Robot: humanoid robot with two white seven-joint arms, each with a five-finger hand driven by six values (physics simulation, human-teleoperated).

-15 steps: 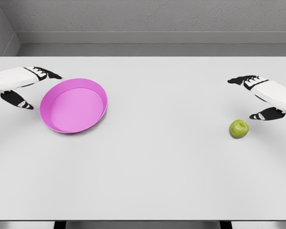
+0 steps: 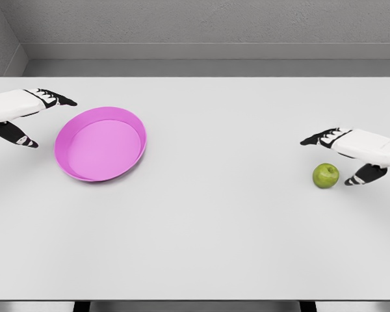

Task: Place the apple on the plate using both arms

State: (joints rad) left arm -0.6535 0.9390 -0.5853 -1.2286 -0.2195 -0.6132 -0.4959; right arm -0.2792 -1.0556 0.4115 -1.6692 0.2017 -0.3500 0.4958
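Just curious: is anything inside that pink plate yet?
No. The pink plate shows only its bare bottom, nothing covered. The green apple sits on the table beside the right robot hand.

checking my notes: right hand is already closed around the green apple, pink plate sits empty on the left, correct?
Not quite. In the head view the right hand is open beside the apple, its fingers spread and not gripping it. The rest holds: the apple is green and the pink plate sits empty on the left.
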